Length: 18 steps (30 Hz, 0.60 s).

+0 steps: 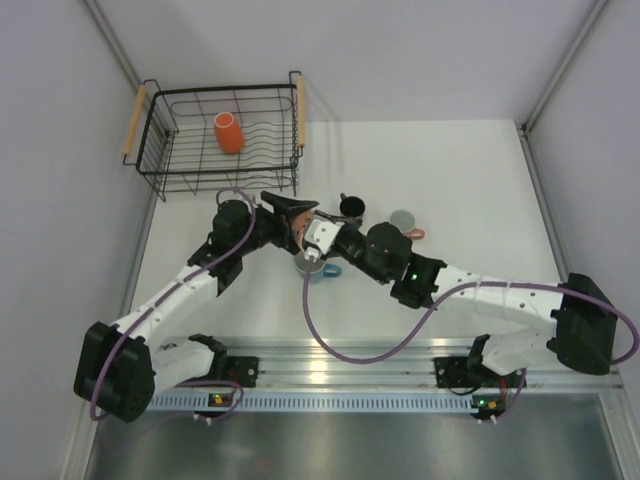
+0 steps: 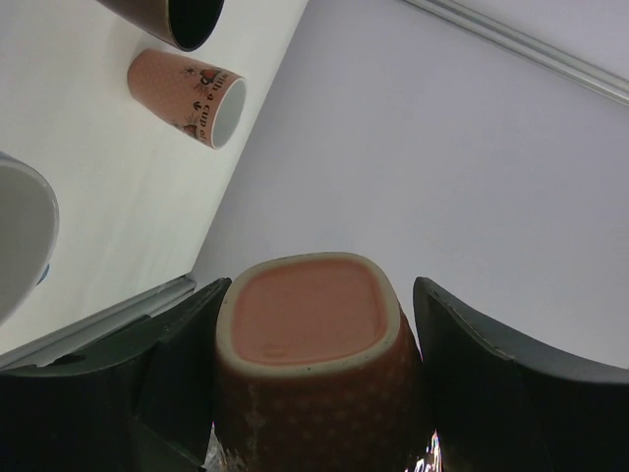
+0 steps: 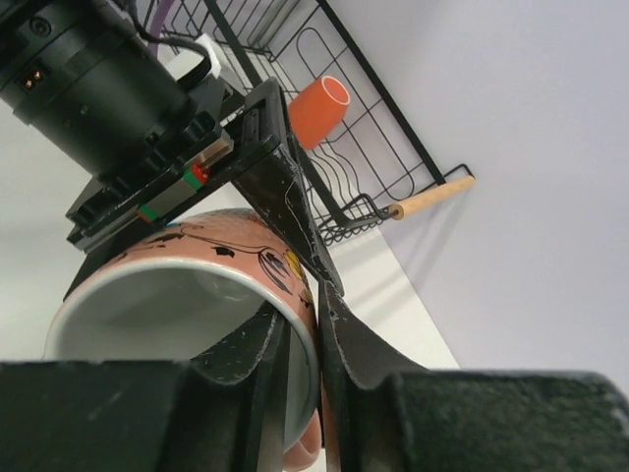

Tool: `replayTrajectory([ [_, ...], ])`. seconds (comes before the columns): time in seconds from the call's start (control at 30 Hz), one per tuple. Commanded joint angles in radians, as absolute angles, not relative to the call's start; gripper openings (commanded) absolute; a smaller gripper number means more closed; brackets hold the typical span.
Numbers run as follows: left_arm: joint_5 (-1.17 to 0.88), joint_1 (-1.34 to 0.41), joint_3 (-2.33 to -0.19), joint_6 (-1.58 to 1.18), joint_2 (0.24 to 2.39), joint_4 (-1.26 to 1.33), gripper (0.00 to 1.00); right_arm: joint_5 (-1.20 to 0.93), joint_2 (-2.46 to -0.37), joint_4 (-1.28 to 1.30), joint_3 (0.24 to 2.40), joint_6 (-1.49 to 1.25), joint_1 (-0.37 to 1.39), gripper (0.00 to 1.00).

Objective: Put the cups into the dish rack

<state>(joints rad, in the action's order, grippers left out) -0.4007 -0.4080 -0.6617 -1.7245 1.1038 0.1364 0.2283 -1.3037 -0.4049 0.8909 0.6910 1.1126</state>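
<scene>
One mug [image 3: 197,258]: right pincer [image 3: 307,313] pinches rim.

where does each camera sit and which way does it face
top external: above and behind the bases, facing down at the table; both arms
left wrist: on the left arm, facing along the left fingers at the pink mug base
right wrist: on the right arm, facing past the right fingers on the mug rim toward the dish rack
shared: orange cup in the rack, in top and right wrist
</scene>
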Motion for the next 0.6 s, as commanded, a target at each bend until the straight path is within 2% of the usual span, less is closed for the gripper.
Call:
replayTrajectory([
  [0.0, -0.344, -0.407, -0.605, -1.828, 1.092, 0.416, 0.0, 0.304, -1.298, -0.586, 0.881, 0.603, 1.123, 0.16],
  [0.1, -0.339, -0.407, -0.585, -1.877, 1.114, 0.471, 0.0, 0.318, -1.311, -0.604, 0.868, 0.595, 1.121, 0.31],
  [0.3, -0.313, -0.399, -0.577, -1.937, 1.141, 0.575, 0.0, 0.336, -1.319, -0.601, 0.854, 0.586, 1.121, 0.43],
  [0.57, -0.317, -0.364, -0.61, -1.945, 1.189, 0.618, 0.0, 0.38, -1.272, -0.614, 0.792, 0.578, 1.121, 0.49],
])
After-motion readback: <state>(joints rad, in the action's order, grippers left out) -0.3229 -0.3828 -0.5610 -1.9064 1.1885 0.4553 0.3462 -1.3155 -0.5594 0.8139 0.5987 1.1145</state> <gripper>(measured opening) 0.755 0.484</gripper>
